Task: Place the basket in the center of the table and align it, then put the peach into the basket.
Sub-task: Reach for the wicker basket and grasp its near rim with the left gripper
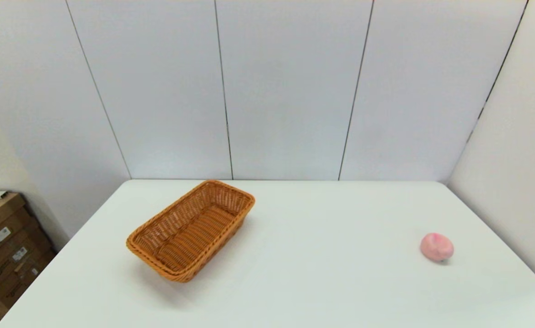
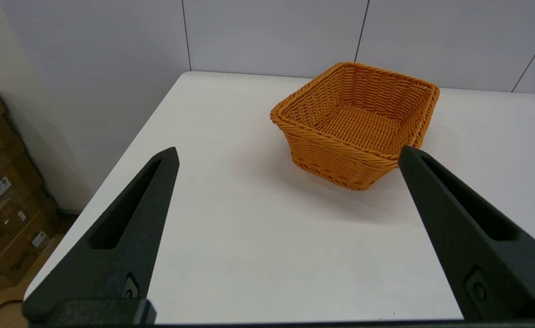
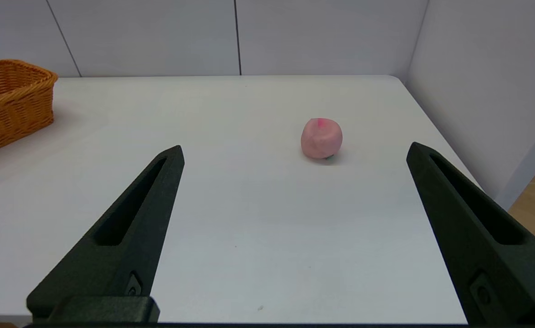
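Observation:
The orange-brown wicker basket (image 1: 192, 230) stands empty on the left half of the white table (image 1: 317, 255), turned at an angle to the table's edges. It also shows in the left wrist view as the basket (image 2: 356, 123), well ahead of my open left gripper (image 2: 287, 155). The pale pink peach (image 1: 436, 247) lies on the table near its right edge. In the right wrist view the peach (image 3: 321, 138) sits a little way ahead of my open right gripper (image 3: 294, 150). Neither arm shows in the head view.
Grey wall panels (image 1: 290, 91) close off the table's far side and right side. Cardboard boxes (image 1: 3, 246) are stacked on the floor left of the table. The basket's end (image 3: 7, 102) shows in the right wrist view.

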`<state>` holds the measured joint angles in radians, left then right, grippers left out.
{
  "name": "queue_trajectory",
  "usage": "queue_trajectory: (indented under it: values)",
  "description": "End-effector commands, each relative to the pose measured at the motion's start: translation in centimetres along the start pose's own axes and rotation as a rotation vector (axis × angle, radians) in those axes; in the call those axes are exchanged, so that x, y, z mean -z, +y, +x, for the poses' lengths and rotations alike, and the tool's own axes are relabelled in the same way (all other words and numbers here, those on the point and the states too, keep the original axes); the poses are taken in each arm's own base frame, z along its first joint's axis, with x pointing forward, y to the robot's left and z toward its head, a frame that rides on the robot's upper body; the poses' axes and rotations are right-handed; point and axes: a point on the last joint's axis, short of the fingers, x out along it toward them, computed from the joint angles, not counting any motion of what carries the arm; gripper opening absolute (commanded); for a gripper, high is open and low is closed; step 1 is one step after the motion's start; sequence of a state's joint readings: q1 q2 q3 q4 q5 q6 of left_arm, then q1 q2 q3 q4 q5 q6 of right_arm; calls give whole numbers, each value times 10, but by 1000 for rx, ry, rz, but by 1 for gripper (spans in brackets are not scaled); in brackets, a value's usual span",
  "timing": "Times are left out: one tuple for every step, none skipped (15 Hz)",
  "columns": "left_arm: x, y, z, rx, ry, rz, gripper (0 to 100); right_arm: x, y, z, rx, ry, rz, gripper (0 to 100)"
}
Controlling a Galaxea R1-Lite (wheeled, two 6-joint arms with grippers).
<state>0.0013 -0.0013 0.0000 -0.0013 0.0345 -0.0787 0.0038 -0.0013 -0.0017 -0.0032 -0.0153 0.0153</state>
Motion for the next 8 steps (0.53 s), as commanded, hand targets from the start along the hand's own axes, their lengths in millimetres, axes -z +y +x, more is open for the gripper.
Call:
queue_trajectory:
  values:
    - [0, 0, 0, -1, -1, -1, 100, 0, 0, 0, -1, 0, 0, 100]
    - [0, 0, 0, -1, -1, -3, 100, 0, 0, 0, -1, -1, 0, 100]
    - [-3, 0, -1, -3, -13, -2, 100, 0, 0, 0, -1, 2, 0, 100]
    - [-22, -1, -7, -8, -77, -16, 100, 0, 0, 0, -1, 2, 0, 100]
    - [-45, -3, -12, -4, -87, -51, 100, 0, 0, 0, 1, 0, 0, 100]
    - [-72, -5, -11, -6, -58, -98, 100, 0, 0, 0, 1, 0, -2, 100]
    - [-99, -7, -1, -13, -11, -178, 100, 0, 0, 0, 2, 0, -2, 100]
    - [-119, -10, 22, -36, 81, -256, 100, 0, 0, 0, 1, 6, -5, 100]
